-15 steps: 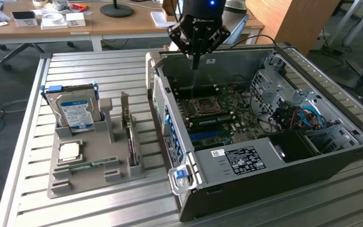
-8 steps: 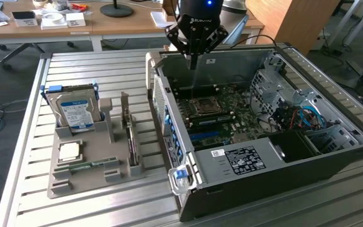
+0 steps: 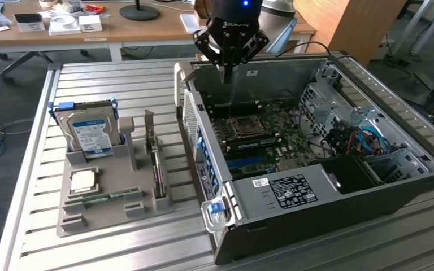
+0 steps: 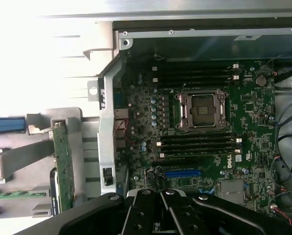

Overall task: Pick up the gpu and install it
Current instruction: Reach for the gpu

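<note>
The gpu (image 3: 156, 166) stands on its long edge in a slot of the grey holder (image 3: 100, 221) on the table (image 3: 89, 84). It is to the exterior view's left of the open case (image 3: 315, 192) and apart from it. Its long axis runs from the holder's far side toward its near side in the exterior view, roughly parallel with the case's side wall. The silvery bracket seems to stand upright at the far end, though the card is seen edge-on and its faces are hard to tell apart. In the wrist view the gpu (image 4: 62, 164) shows as a thin green strip outside the case wall.

The gripper (image 3: 227, 73) hangs above the far part of the case, over the motherboard (image 3: 273, 141) near the socket (image 3: 245, 125), well apart from the gpu. Its fingers are pressed together tip to tip, with nothing between them, and it touches nothing. In the wrist view the gripper (image 4: 160, 200) sits above the board's blue slot (image 4: 182, 173).

A hard drive (image 3: 92, 134) stands in the holder to the exterior view's left of the gpu, and a memory stick (image 3: 105, 197) lies nearer the front.
</note>
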You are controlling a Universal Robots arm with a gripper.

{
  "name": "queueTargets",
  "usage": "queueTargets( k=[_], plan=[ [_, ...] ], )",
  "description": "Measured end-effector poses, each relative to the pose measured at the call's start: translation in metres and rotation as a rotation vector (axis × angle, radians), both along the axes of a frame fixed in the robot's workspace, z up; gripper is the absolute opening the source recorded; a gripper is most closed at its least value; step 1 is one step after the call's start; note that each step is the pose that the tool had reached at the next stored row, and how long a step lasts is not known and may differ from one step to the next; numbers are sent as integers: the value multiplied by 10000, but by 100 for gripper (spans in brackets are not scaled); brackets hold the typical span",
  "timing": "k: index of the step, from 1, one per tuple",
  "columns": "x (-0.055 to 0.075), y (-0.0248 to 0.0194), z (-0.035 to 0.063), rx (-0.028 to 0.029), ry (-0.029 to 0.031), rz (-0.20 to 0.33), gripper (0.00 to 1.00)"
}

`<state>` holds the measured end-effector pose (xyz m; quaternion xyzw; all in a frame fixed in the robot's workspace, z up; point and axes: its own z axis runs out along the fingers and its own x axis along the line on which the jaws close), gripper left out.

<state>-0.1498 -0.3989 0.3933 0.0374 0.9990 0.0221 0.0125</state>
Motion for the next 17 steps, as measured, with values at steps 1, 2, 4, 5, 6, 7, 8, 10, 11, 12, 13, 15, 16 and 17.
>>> queueTargets(
  k=[1, 2, 4, 5, 6, 7, 8, 10, 11, 12, 13, 15, 16, 17],
  plan=[
    [-10, 0, 0, 0, 0, 0, 11],
    [-20, 0, 0, 0, 0, 0, 11],
    [-40, 0, 0, 0, 0, 0, 11],
    [-51, 0, 0, 0, 0, 0, 11],
    [-63, 0, 0, 0, 0, 0, 11],
    [-76, 0, 0, 1, -1, 0, 11],
    [-91, 0, 0, 0, 0, 0, 11],
    [-122, 0, 0, 0, 0, -1, 11],
    [-137, 0, 0, 0, 0, -1, 11],
    [-152, 0, 0, 0, 0, 0, 11],
    [-167, 0, 0, 0, 0, 0, 11],
    [-200, 0, 0, 0, 0, 0, 11],
    [-217, 0, 0, 0, 0, 1, 11],
    [-238, 0, 0, 0, 0, 0, 11]
  ],
)
